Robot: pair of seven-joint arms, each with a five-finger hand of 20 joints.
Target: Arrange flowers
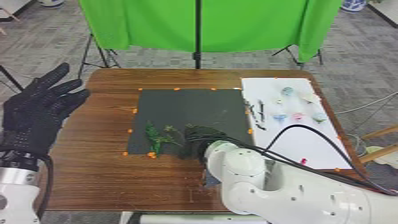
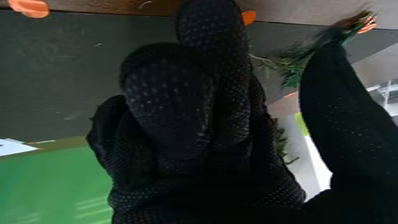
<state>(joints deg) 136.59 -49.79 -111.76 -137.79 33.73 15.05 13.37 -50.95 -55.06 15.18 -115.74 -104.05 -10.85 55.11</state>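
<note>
Head view: a brown table (image 1: 98, 180) is shown with a dark mat (image 1: 173, 112) laid at its middle and a white sheet (image 1: 306, 142) beside it on the right, both edged with small orange markers (image 1: 131, 131). Green sprigs (image 1: 155, 139) are placed on the near left part of the mat, close to its near edge. Small flower heads (image 1: 298, 117) in blue, pink and pale tones are spread over the far half of the white sheet; dark twigs (image 1: 260, 114) are laid along its left side, and a small red piece (image 1: 304, 161) is set near its near edge. The right hand (image 1: 206, 136) is positioned low at the near right part of the mat, just beside the sprigs. In the right wrist view, its fingers (image 2: 169, 110) are loosely extended and its thumb (image 2: 342, 90) is held apart from them, so the hand is seen partly open; greenery is visible in the gap, but whether any stem is touched or held cannot be told. The left hand (image 1: 34, 117) is raised at the left side of the table, well apart from the mat, with its fingers spread and nothing held. Beyond the table, a green cloth (image 1: 151, 25) is hung behind a dark pole (image 1: 197, 35).
</note>
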